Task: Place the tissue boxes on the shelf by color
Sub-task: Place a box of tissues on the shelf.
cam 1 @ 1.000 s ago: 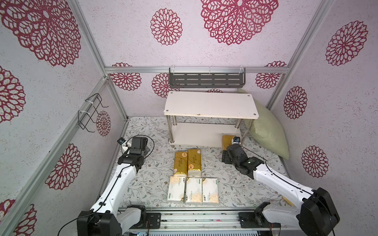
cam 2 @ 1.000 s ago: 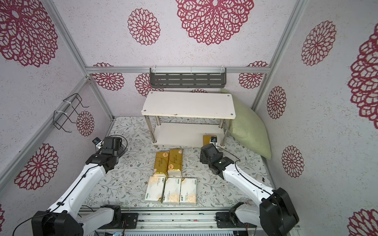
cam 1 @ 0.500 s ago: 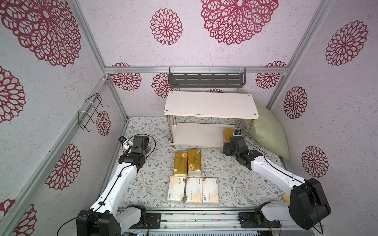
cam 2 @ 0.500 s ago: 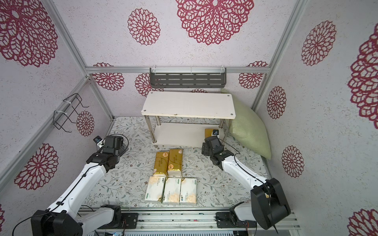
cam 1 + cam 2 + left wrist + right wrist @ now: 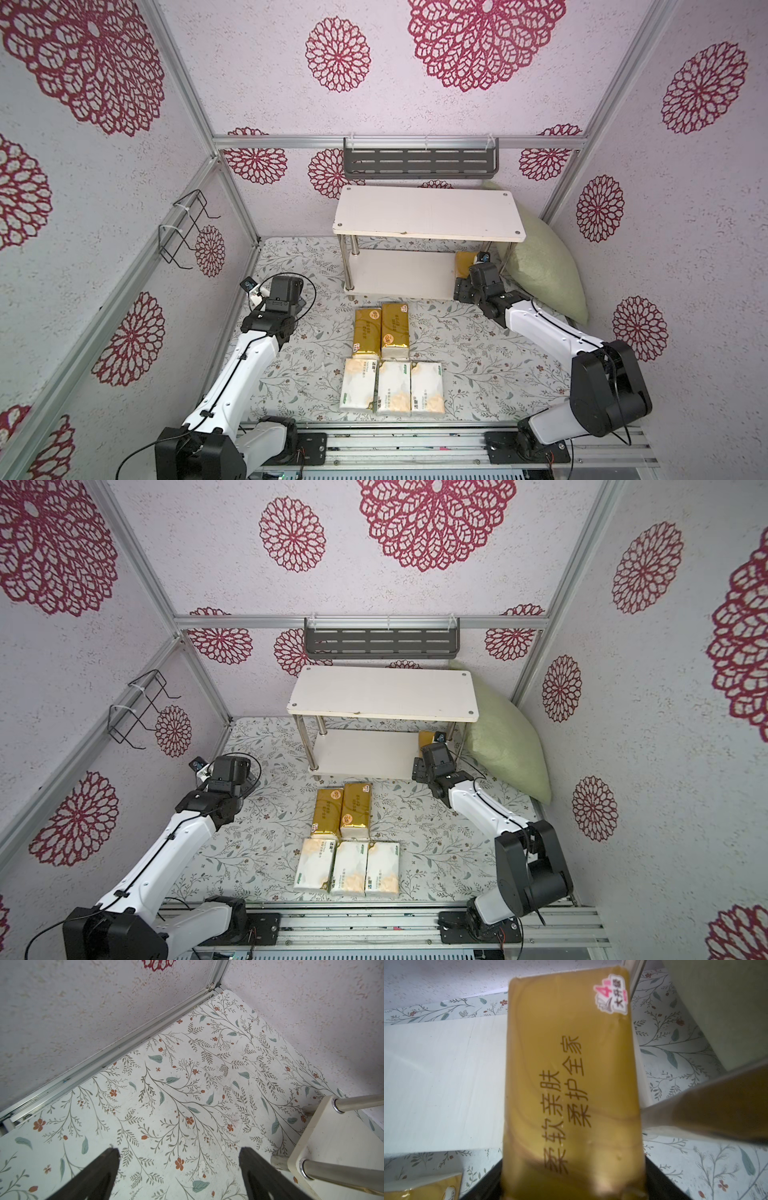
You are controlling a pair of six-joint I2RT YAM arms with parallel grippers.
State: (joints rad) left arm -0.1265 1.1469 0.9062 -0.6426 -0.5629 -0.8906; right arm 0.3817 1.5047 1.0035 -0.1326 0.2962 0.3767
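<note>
The shelf (image 5: 428,212) stands at the back, its lower board (image 5: 395,274) bare on the left. My right gripper (image 5: 468,277) is shut on a gold tissue box (image 5: 464,261) at the lower board's right end. In the right wrist view that gold tissue box (image 5: 571,1076) runs out over the lower board (image 5: 442,1076), between dark fingers (image 5: 660,1180). Two more gold tissue boxes (image 5: 380,330) lie side by side on the floor, with three white ones (image 5: 392,387) in a row in front. My left gripper (image 5: 178,1159) hangs open over bare floor, left of the shelf.
A pale green pillow (image 5: 544,270) leans in the back right corner, close behind the right arm. A chrome shelf post (image 5: 695,1113) passes just beside the held box. A dark grey rack (image 5: 419,162) hangs on the back wall and a black wire holder (image 5: 185,228) on the left wall.
The right arm has carried the gold box farther in over the lower board's right end. The left arm has barely moved.
</note>
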